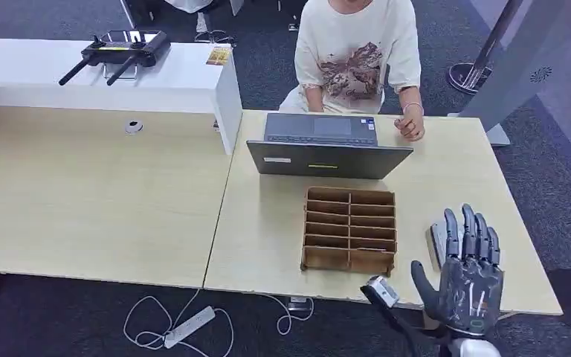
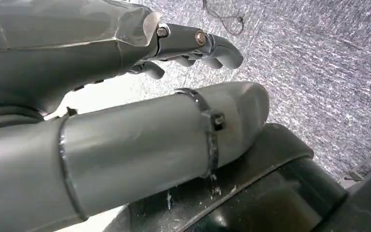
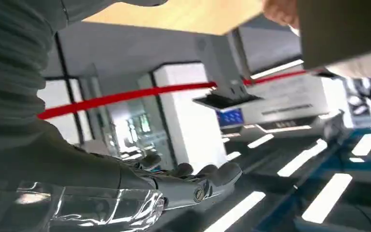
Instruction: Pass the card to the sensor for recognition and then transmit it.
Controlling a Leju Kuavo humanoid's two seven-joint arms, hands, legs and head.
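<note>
The right hand [image 1: 467, 269] is up over the near right corner of the pale wood-grain table [image 1: 268, 238], dark fingers [image 1: 470, 232] straight and fanned apart with the back of the hand toward the camera. Nothing is in it: released. In the right wrist view those same fingers stretch out with nothing between them.

Just beyond the fingertips a thick light-grey block [image 1: 437, 239] lies on the tabletop, its near part hidden behind the hand. Whether a finger touches it, I cannot tell. To the left of the thumb, seen against the table's near edge, is my small silvery right wrist camera, held up on a dark strap running down to the arm.

Further left on the table is a brown slotted organizer [image 1: 349, 229] of thin board, two columns of shallow compartments. Behind it stands an open dark-grey laptop [image 1: 326, 149], and a person in a cream printed T-shirt [image 1: 357, 52] sits at it, one hand by the laptop's corner.

The left hand [image 2: 125, 87] hangs over speckled grey carpet [image 2: 319, 72]. Its smooth grey thumb is straight, its dark fingers loosely bent and clear of the thumb, and it holds nothing.
</note>
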